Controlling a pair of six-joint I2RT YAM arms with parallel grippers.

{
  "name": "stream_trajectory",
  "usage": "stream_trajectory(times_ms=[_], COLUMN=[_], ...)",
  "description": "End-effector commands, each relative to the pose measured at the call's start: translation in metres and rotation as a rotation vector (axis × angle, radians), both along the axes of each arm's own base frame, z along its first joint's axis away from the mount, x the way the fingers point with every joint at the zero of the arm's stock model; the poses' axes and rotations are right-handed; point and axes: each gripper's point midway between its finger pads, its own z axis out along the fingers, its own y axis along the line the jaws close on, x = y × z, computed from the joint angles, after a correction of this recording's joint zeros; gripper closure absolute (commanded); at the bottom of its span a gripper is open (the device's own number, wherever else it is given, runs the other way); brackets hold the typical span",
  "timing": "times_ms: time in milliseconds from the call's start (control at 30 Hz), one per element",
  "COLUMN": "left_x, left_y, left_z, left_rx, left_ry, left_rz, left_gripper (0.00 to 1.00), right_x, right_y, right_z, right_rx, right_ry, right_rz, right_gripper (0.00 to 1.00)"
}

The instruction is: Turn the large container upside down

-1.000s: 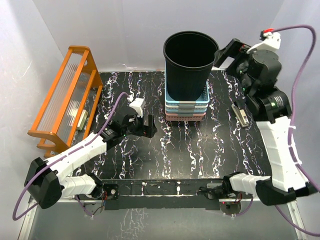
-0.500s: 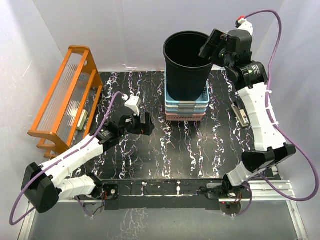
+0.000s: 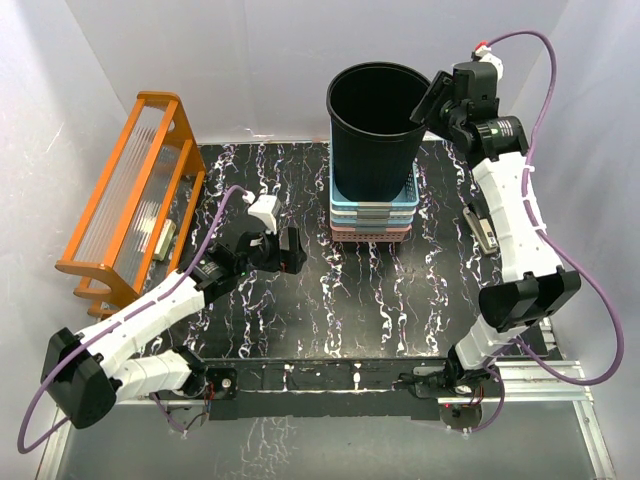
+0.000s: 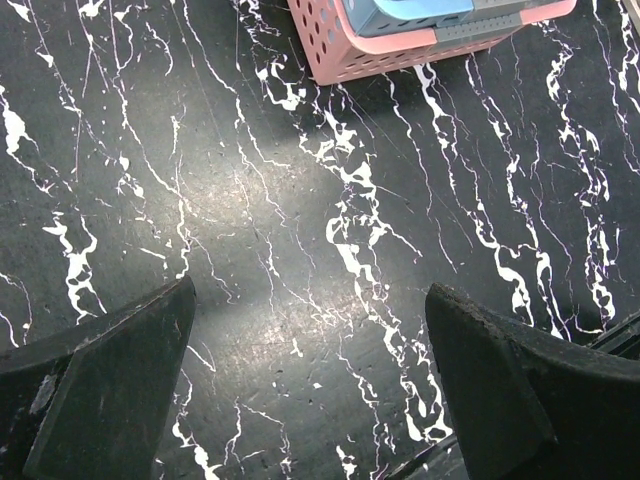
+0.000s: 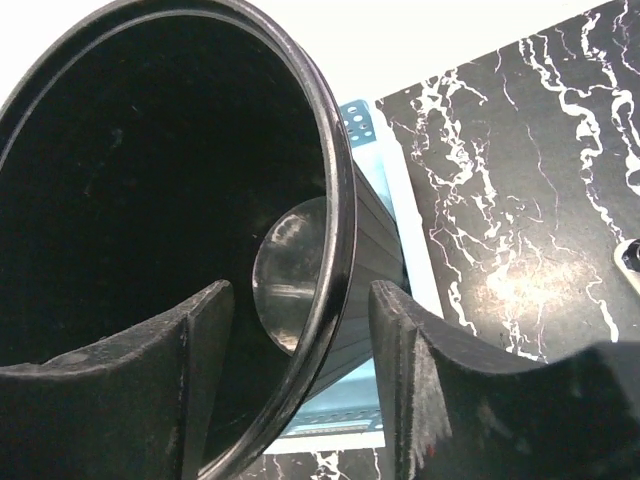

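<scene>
The large container (image 3: 378,130) is a tall black ribbed round bin. It stands upright, mouth up, in a stack of shallow baskets (image 3: 372,215) at the back of the table. My right gripper (image 3: 430,100) is open at the bin's right rim. In the right wrist view its two fingers straddle the rim (image 5: 335,230), one inside the bin and one outside, with a gap on each side. My left gripper (image 3: 290,250) is open and empty low over the black marbled table, left of the baskets.
An orange rack (image 3: 135,195) stands along the table's left edge. A small grey and white object (image 3: 483,230) lies on the table right of the baskets. The pink bottom basket's corner (image 4: 400,45) shows in the left wrist view. White walls close in the back and sides.
My right arm has swung down and left from the table's right side to the bin's right rim. My left gripper has shifted slightly.
</scene>
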Motion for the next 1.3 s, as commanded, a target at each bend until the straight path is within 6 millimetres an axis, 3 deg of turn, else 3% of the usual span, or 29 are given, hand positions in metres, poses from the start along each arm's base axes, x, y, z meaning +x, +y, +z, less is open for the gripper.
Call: stream_trajectory(times_ms=[0, 167, 333, 567, 733, 867, 1000, 1067, 1167, 1267], left_x=[-0.003, -0.009, -0.012, -0.006, 0.000, 0.006, 0.004, -0.006, -0.024, -0.041], left_y=[0.004, 0.011, 0.019, 0.015, 0.011, 0.026, 0.058, 0.080, 0.114, 0.149], left_z=[0.016, 0.017, 0.018, 0.046, 0.071, 0.091, 0.111, 0.120, 0.129, 0.124], left_rx=[-0.007, -0.001, 0.018, 0.003, -0.009, -0.004, 0.079, 0.116, 0.123, 0.167], left_ry=[-0.027, -0.021, -0.019, -0.045, -0.069, -0.092, -0.081, -0.072, -0.048, -0.009], left_rz=[0.001, 0.008, 0.026, 0.027, 0.031, 0.125, 0.257, 0.320, 0.461, 0.613], left_gripper=[0.01, 0.01, 0.01, 0.01, 0.01, 0.01, 0.01, 0.02, 0.01, 0.02], right_x=[0.013, 0.015, 0.012, -0.015, -0.059, -0.101, -0.142, -0.153, -0.165, -0.173], right_y=[0.005, 0.007, 0.010, 0.008, 0.002, 0.014, 0.066, 0.085, 0.099, 0.109], right_z=[0.011, 0.022, 0.052, 0.146, 0.214, 0.249, 0.244, 0.223, 0.199, 0.177], right_rx=[0.035, 0.039, 0.050, 0.085, 0.101, 0.097, 0.127, 0.166, 0.191, 0.198], right_ry=[-0.051, -0.076, -0.134, -0.383, -0.601, -0.734, -0.782, -0.759, -0.719, -0.672], right_rz=[0.024, 0.035, 0.058, 0.077, 0.090, 0.208, 0.561, 0.685, 0.784, 0.851], right_gripper=[0.50, 0.71, 1.00, 1.00, 1.00, 1.00, 1.00, 1.00, 1.00, 1.00])
